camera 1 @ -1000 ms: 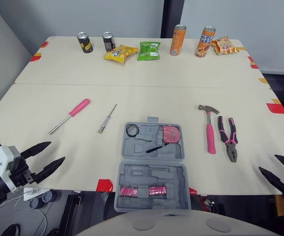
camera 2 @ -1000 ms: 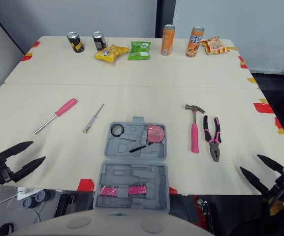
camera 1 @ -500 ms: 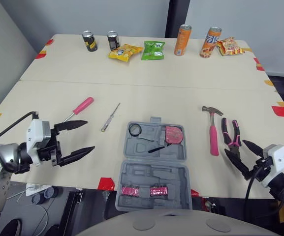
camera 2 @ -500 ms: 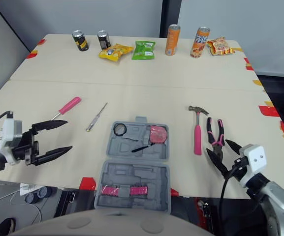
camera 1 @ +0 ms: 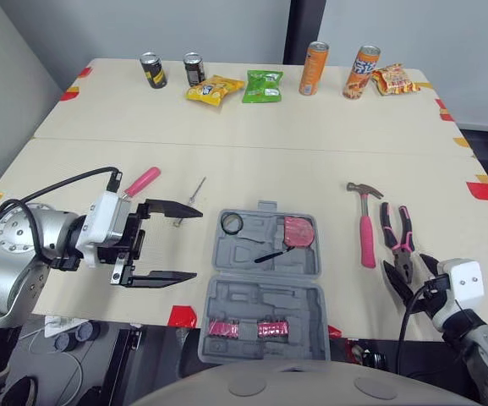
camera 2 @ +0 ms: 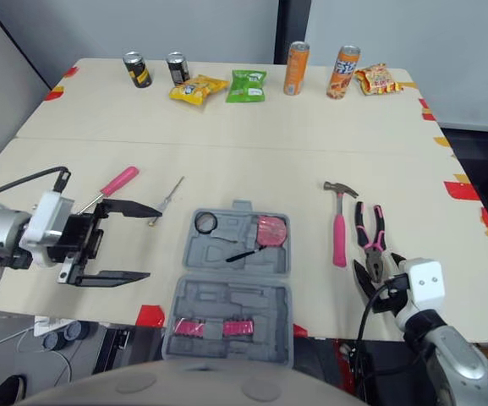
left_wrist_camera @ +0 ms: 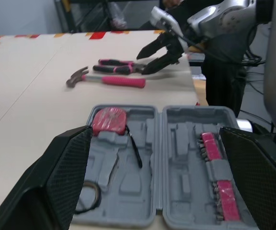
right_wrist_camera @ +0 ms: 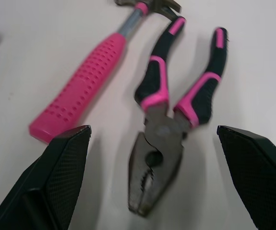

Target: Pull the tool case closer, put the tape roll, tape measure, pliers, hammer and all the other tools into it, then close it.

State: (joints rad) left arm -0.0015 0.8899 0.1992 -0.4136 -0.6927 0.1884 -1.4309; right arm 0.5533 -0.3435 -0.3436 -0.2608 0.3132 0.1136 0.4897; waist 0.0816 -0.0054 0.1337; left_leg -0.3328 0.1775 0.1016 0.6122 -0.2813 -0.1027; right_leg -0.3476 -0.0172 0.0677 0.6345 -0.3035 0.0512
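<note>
Left gripper [camera 1: 198, 244] spread wide just left of the open case [camera 1: 227, 306], right gripper [camera 1: 403, 260] fingers wide apart at the pliers' [camera 1: 395, 236] nose, hammer [camera 1: 363, 228] beside them

Left gripper [camera 1: 198, 244]: I've brought it inward, jaws spread, tool case [camera 1: 214, 254] now just ahead of them. Right gripper [camera 1: 406, 269]: advanced, pliers [camera 1: 396, 237] head just ahead of its open jaws.

Bright, even light; blurred wrist close-ups
</note>
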